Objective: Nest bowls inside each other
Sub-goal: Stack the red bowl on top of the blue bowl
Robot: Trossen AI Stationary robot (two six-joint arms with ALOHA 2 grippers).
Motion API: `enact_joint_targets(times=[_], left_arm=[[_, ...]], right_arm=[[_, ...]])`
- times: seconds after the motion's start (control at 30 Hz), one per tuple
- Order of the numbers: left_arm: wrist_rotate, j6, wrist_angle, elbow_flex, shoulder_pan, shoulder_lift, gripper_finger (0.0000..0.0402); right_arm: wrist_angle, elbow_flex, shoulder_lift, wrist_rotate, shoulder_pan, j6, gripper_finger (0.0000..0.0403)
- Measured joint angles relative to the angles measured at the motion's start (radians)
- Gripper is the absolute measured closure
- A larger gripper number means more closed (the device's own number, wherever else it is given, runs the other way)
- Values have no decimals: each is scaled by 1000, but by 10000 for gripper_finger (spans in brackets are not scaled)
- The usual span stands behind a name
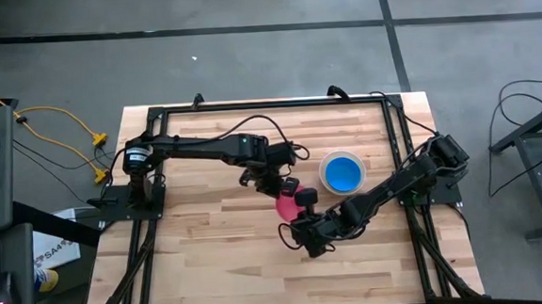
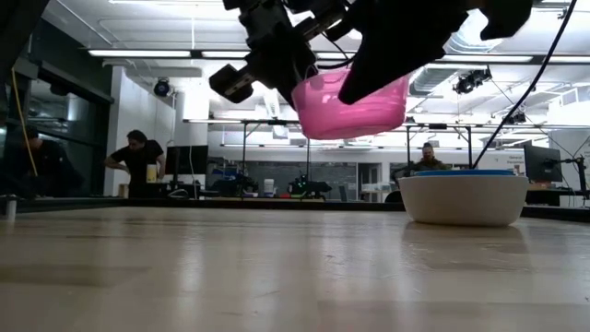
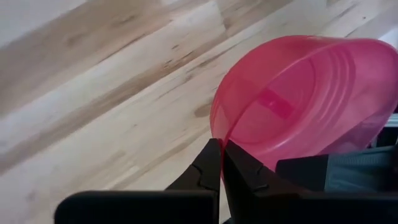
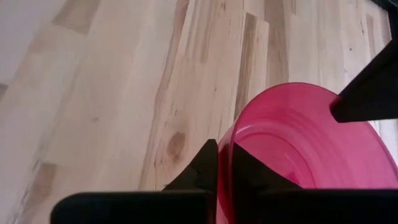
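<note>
Left hand (image 3: 221,163) and right hand (image 4: 224,163) both pinch the pink bowl's (image 2: 355,106) rim.

Both arms reach toward frame centre in the high view. The left gripper (image 1: 278,183) and right gripper (image 1: 304,206) nearly meet — each pinched tight.

one bowl (image 1: 285,206) above the table (image 1: 210,241), left of nested bowls (image 1: 343,173)

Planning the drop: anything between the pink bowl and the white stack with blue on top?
Nothing visible. The pink bowl hangs above bare table, pinched by left gripper and right gripper; the white bowl, blue bowl inside, stands apart.
</note>
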Motion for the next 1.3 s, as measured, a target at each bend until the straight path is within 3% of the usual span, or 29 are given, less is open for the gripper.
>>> enact_joint_targets(times=[0.33,0.67,1.3], left_arm=[[40,177,95,-1,0,0,359],[101,286,166,-2,1,0,352],[45,518,155,0,1,-5,352]], right_arm=[[-31,0,0,-43,1,-5,399],[-42,2,-2,-130,2,16,400],[-45,2,-2,-210,75,143,400]])
